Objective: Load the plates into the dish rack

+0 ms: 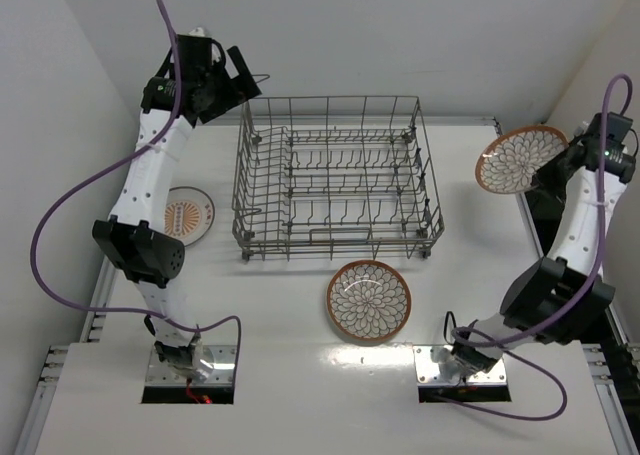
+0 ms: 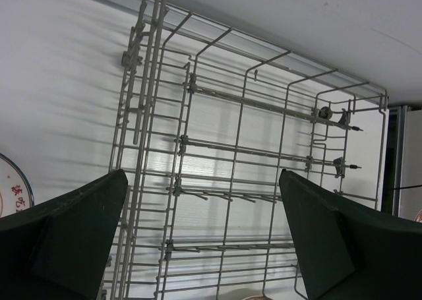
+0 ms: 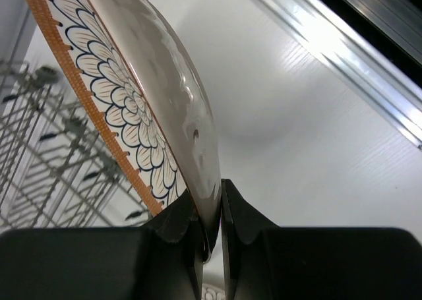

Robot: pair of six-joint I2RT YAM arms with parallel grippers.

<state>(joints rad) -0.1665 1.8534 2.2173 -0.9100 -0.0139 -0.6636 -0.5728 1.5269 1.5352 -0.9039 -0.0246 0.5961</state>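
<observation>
The grey wire dish rack [image 1: 338, 175] stands empty at the table's middle back, also filling the left wrist view as the dish rack [image 2: 250, 168]. My right gripper [image 1: 570, 155] is shut on the rim of a brown-rimmed petal plate [image 1: 520, 159], held tilted in the air right of the rack; the right wrist view shows that plate [image 3: 132, 102] pinched edge-on in the right gripper [image 3: 210, 211]. A second petal plate [image 1: 368, 300] lies flat in front of the rack. The white plate with an orange sunburst [image 1: 188, 215] lies left of the rack. My left gripper [image 1: 240, 75] hovers open above the rack's back left corner.
The left arm's lower link [image 1: 140, 245] partly covers the sunburst plate. A metal rail [image 1: 530, 220] runs along the table's right edge, with white walls close on both sides.
</observation>
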